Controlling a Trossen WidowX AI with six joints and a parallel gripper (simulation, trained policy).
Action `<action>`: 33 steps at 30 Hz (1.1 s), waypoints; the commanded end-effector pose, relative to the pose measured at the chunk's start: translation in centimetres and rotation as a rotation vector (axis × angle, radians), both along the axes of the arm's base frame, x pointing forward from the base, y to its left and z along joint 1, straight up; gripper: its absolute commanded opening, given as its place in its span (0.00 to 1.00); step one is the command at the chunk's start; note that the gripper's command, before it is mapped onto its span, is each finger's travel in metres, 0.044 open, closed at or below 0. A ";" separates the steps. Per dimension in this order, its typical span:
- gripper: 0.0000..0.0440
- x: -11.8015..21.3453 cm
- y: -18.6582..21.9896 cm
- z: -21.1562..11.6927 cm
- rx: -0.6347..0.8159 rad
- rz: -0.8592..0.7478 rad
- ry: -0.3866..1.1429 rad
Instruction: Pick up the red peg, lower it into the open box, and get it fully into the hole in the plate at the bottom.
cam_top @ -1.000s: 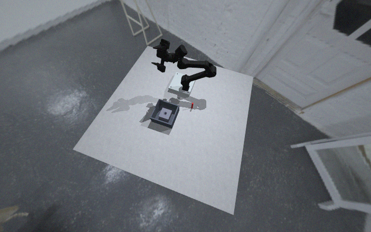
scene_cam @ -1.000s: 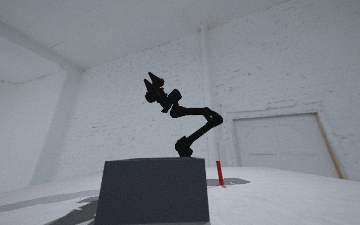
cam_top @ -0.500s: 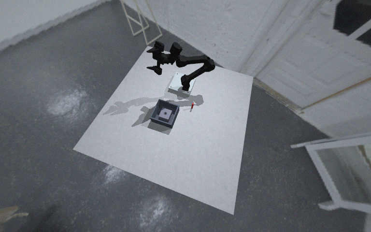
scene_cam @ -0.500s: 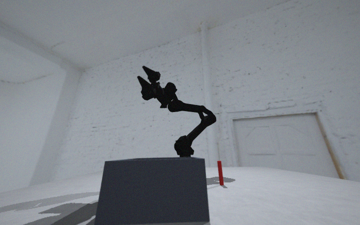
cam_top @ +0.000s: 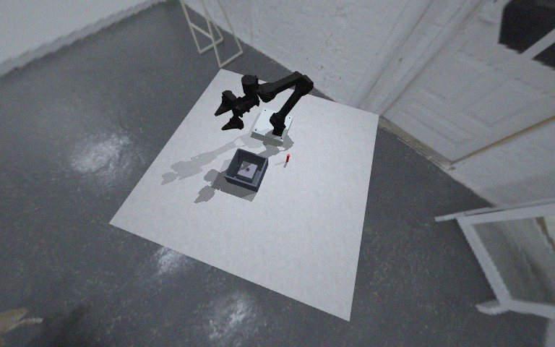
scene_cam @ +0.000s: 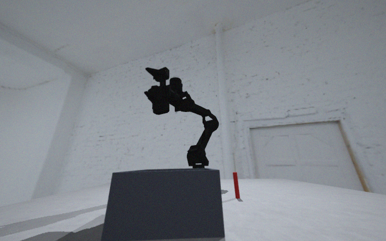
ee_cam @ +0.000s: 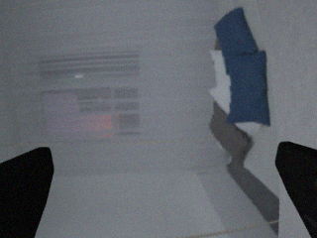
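Top view: the gripper [cam_top: 227, 119] [scene_cam: 145, 81] [ee_cam: 169, 158], raised at the upper left of centre in the frame, stands wide apart with nothing between its fingers. The black arm [cam_top: 289, 102] [scene_cam: 205, 137] rises from a pale base plate [cam_top: 261, 116] above the centre of the frame. Just left of centre lies the open box [cam_top: 232, 180] [scene_cam: 163, 204], dark grey, with a plate [cam_top: 252, 173] and its small round hole at the bottom. The red peg [cam_top: 287, 158] [scene_cam: 236, 185] stands upright outside the box, to its right, on the white mat [cam_top: 303, 228] [scene_cam: 298, 213]. Exterior view: the box fills the lower centre (its interior is hidden), and the peg appears at its right. Wrist view: the two black fingertips occupy the lower left and lower right edges.

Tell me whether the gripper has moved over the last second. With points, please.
Yes, the open gripper [cam_top: 225, 118] [scene_cam: 146, 81] has moved: in the exterior view it's further left against the brick wall [scene_cam: 284, 71], its fingers no longer pointing steeply up.
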State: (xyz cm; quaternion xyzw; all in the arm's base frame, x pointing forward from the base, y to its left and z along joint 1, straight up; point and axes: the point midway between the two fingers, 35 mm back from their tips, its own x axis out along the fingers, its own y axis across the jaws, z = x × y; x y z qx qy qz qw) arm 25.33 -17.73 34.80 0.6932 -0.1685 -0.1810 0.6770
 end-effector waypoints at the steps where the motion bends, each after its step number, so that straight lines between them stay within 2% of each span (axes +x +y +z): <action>1: 1.00 2.0 1.4 -2.5 -0.001 0.047 0.160; 8: 1.00 3.9 4.6 -6.1 -0.015 0.150 0.397; 16: 1.00 4.6 8.9 -9.8 -0.049 0.287 0.650; 24: 1.00 3.9 13.3 -13.0 -0.094 0.437 0.888; 33: 1.00 1.5 18.2 -16.2 -0.147 0.607 1.151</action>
